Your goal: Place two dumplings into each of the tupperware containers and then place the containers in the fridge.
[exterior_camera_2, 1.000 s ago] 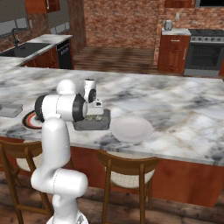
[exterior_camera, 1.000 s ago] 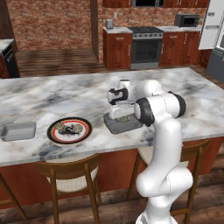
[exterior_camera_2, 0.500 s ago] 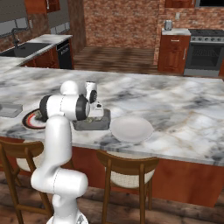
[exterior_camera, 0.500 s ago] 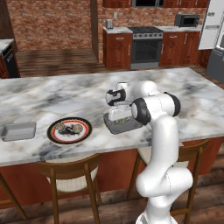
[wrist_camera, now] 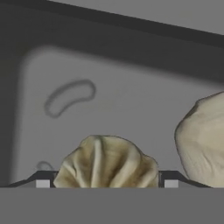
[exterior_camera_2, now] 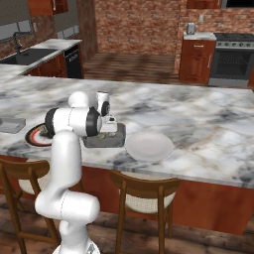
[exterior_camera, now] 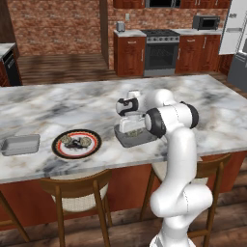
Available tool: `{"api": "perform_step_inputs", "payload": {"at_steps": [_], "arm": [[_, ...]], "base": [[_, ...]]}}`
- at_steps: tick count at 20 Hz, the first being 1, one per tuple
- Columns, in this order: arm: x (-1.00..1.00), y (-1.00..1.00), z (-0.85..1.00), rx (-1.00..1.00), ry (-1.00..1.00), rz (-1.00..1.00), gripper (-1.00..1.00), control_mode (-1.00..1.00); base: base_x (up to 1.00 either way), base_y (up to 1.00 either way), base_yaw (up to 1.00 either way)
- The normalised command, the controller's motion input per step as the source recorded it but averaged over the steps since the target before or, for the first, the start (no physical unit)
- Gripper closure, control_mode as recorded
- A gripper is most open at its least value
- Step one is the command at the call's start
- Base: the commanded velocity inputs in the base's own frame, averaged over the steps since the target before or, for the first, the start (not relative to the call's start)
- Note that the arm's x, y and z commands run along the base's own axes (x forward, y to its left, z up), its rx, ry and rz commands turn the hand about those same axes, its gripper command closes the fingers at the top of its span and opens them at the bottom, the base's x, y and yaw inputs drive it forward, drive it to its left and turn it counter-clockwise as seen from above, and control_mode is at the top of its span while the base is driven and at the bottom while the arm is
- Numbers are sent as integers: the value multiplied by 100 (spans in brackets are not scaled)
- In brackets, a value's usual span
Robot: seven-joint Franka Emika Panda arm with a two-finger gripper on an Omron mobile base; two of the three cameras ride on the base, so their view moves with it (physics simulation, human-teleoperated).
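Hand view is looking straight down into the nearer tupperware container (wrist_camera: pixel 109 83), where a pleated dumpling (wrist_camera: pixel 107 162) is lying between the two finger tips of the gripper (wrist_camera: pixel 106 183) and a second dumpling (wrist_camera: pixel 202 140) is resting just beside it on the tub floor. Compared with a second ago the hand is sitting a touch lower over the same tub, jaws spread wide and gripping nothing, so this container is probably holding its pair. Left base view is showing the black plate (exterior_camera: pixel 94 144) with dumplings left and the other container (exterior_camera: pixel 19 144) waiting well apart.

Two pale pleated dumplings (wrist_camera: pixel 106 162) in grey tub (exterior_camera: pixel 131 139) — two on plate (exterior_camera: pixel 76 144).
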Motion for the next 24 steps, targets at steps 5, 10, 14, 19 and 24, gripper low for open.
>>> {"api": "perform_step_inputs", "payload": {"at_steps": [5, 10, 14, 19, 24], "arm": [[0, -1, 4, 0, 0, 0, -100, -100], [-2, -10, 36, 0, 0, 0, -100, -100], [-13, -41, 56, 0, 0, 0, -100, -100], [21, -75, 28, 5, 2, -2, -100, -100], [33, -70, 1, 8, 0, 0, -100, -100]], "base": [[0, 0, 0], [0, 0, 0], [0, 0, 0], [0, 0, 0], [0, 0, 0]]}}
